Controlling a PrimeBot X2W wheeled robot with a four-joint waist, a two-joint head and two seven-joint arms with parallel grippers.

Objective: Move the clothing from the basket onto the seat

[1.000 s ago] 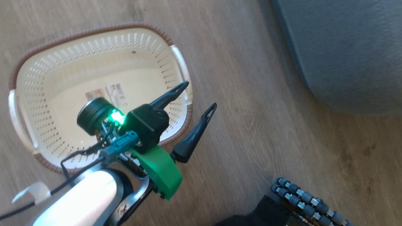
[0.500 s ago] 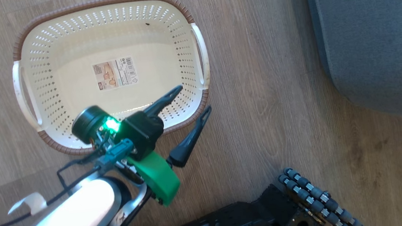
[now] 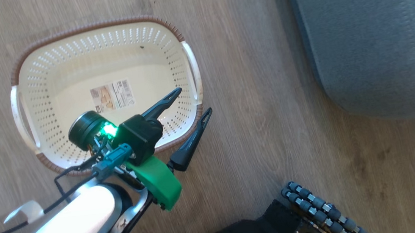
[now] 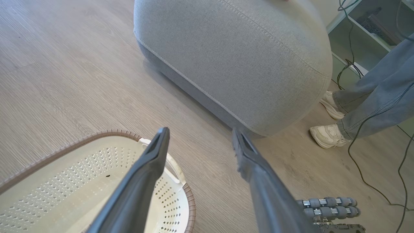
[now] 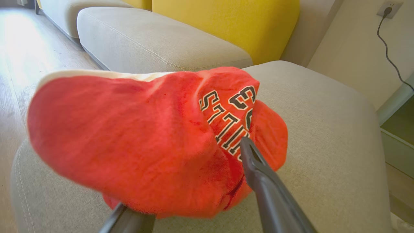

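Bright red soft fabric clothing [image 5: 129, 136] is bunched between the right gripper's [image 5: 200, 142] spread fingers, directly above the large grey upholstered seat [image 5: 323, 136]; whether it is pinched cannot be told. The left gripper [image 3: 195, 100], released, hovers over the near right rim of the empty cream perforated plastic basket [image 3: 35, 72].

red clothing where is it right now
Right wrist view, centre-left: the soft red fabric garment with black-and-white lettering sits at the right hand, over the large grey upholstered seat cushion.

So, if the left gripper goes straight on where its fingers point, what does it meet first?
Probably the lower side of the grey seat; depth is unclear, so it might reach the wooden floor just before it.
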